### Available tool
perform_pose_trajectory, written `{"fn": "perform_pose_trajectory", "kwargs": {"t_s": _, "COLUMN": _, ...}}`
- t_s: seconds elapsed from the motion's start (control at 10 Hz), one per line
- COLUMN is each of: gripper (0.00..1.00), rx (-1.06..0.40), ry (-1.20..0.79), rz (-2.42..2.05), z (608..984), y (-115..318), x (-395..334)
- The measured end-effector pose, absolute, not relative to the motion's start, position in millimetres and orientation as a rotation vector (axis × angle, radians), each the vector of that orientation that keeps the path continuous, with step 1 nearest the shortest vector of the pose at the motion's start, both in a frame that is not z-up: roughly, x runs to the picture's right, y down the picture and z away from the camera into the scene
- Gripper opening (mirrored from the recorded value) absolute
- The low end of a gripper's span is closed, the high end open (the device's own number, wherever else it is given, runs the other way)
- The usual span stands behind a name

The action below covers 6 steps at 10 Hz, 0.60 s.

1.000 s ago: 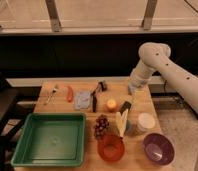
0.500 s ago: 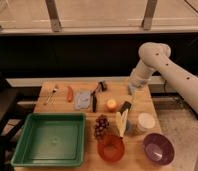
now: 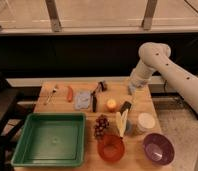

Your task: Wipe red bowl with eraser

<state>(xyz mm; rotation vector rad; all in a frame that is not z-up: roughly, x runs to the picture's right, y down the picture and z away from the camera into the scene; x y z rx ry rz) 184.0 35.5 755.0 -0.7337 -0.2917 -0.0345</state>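
The red bowl sits at the table's front edge, between the green tray and the purple bowl. The eraser, a small dark block, lies right of the table's middle, behind a pale yellow item. My gripper hangs from the white arm over the far right part of the table. It is just behind and slightly right of the eraser and far from the red bowl. Nothing shows in its grasp.
A green tray fills the front left. Also on the wooden table are dark grapes, a pale yellow item, a white cup, an orange ball, a blue-grey block, a black-handled tool, an orange-red stick and a fork.
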Motion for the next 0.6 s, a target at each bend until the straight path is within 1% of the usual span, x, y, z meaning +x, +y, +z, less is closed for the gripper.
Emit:
{"fn": "perform_pose_trajectory", "kwargs": {"t_s": 0.3, "gripper": 0.78, "rx": -0.731, "ry": -0.286, "rz": -0.041, "z": 754.4, "y": 34.9, "x": 184.4}}
{"fn": "perform_pose_trajectory", "kwargs": {"t_s": 0.5, "gripper": 0.78, "rx": -0.716, "ry": -0.249, "rz": -0.158, "z": 754.6, "y": 33.3, "x": 181.0}}
{"fn": "perform_pose_trajectory", "kwargs": {"t_s": 0.6, "gripper": 0.78, "rx": -0.692, "ry": -0.22, "rz": -0.271, "z": 760.8, "y": 36.2, "x": 181.2}}
